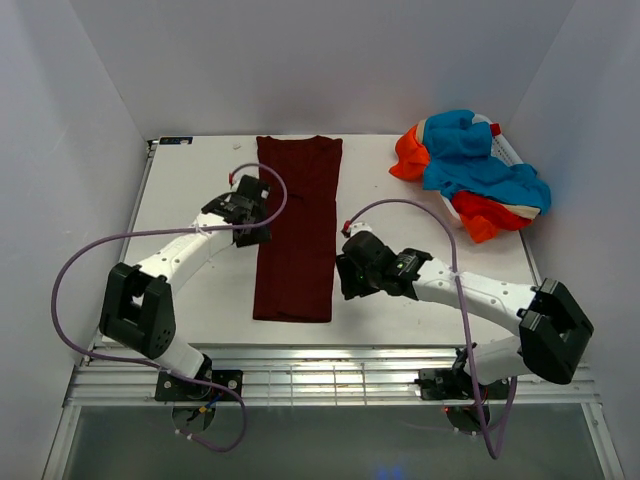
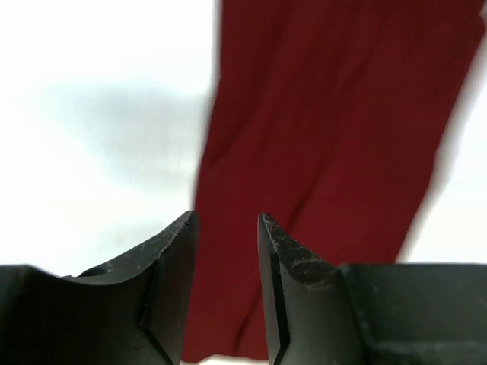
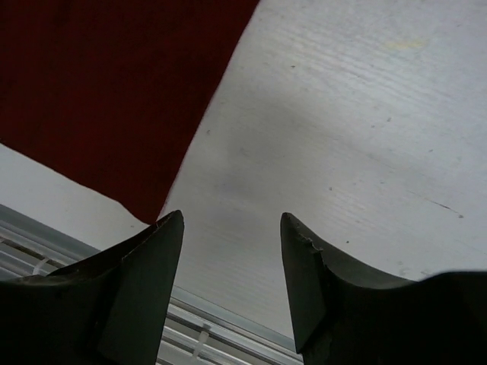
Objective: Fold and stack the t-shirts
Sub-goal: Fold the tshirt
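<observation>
The dark maroon t-shirt [image 1: 297, 230] lies flat on the white table [image 1: 190, 180], folded into a long narrow strip. Its long axis runs from the far edge of the table toward the near edge, slightly left of the middle. The neckline end points at the back wall and the straight hem end points at the arm bases.

In the far right corner, well apart from it, the other t-shirts [image 1: 470, 175] sit in a crumpled heap of turquoise-blue and orange-red cloth with some white trim.

The left gripper [image 2: 226, 228] hangs over the strip's left edge. Its jaws stand apart with nothing between them, and maroon cloth shows through the gap below. The right gripper [image 3: 232, 228] is just beside the strip's right edge, near the hem corner. Its jaws are spread wider and hold nothing, with bare tabletop beneath them.

The table's surface is matt white with faint scuffs. A ribbed metal rail [image 1: 330, 380] runs along its near edge, and plain pale walls [image 1: 330, 60] close it in at the back and on both sides.
</observation>
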